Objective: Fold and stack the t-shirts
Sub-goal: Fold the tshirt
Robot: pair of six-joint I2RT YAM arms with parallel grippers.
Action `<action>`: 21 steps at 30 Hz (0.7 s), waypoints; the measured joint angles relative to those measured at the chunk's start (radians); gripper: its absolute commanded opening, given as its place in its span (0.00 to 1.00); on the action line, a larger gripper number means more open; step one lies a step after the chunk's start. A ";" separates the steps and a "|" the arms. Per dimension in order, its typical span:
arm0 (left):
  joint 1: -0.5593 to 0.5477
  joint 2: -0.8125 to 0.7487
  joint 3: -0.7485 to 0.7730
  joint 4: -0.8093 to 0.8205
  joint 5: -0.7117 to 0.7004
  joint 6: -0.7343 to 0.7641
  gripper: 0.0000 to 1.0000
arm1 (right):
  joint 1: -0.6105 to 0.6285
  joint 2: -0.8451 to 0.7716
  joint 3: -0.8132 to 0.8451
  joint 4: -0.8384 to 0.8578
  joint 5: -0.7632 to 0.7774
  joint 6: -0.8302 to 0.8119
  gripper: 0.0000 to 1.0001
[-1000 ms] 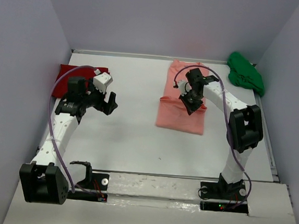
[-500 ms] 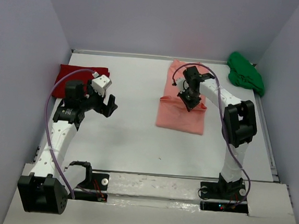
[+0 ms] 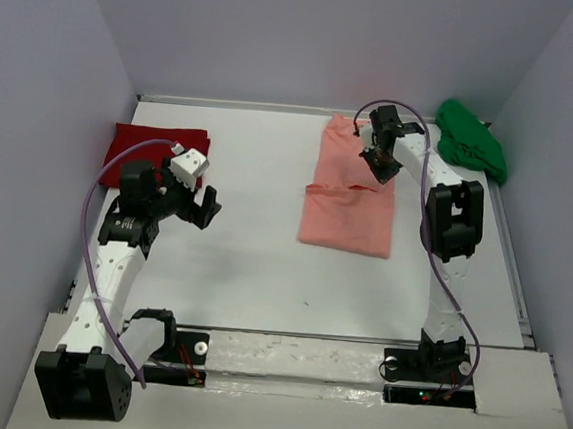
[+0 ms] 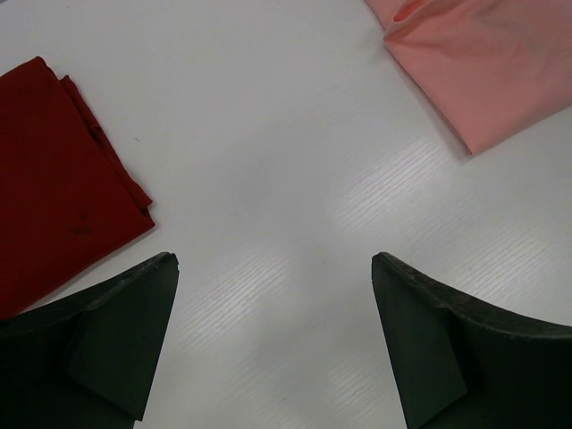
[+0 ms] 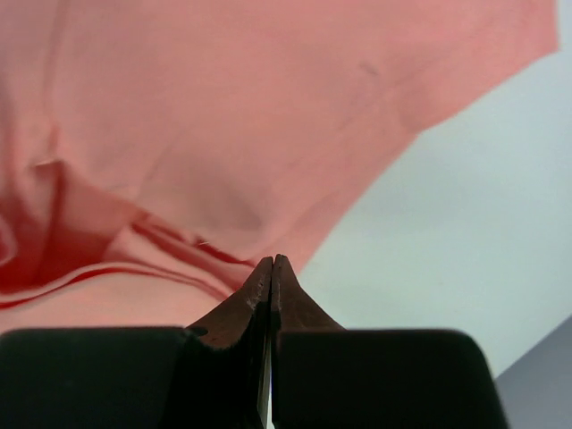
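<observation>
At far left your deep red cloth t-shirt (image 3: 147, 147) lies folded; the salmon-pink cloth t-shirt (image 3: 350, 205) looks half folded beneath your closed right gripper (image 3: 380, 169), and the bright green cloth t-shirt (image 3: 471, 138) sits crumpled far right. Your left gripper (image 3: 207, 203) gapes wide over the table; nothing's stacked yet.

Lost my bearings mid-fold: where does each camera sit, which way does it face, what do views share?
Top external: high behind the robot, looking down; table, left arm, right arm, salmon-pink t-shirt, deep red t-shirt, green t-shirt.
Left wrist: looks down past open left gripper; table, red and pink edges.
Right wrist: looks down past shut right gripper; pink cloth.
All three share the salmon-pink t-shirt.
</observation>
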 measured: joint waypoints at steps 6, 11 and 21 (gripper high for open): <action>0.013 -0.019 -0.008 0.006 0.000 0.003 0.99 | -0.033 0.027 0.056 0.004 0.052 0.000 0.00; 0.015 -0.024 -0.011 0.006 0.000 0.003 0.99 | -0.027 -0.003 0.054 -0.027 -0.035 0.005 0.00; 0.027 -0.027 -0.013 0.014 0.014 0.005 0.99 | 0.098 -0.200 0.043 -0.109 -0.262 0.011 0.00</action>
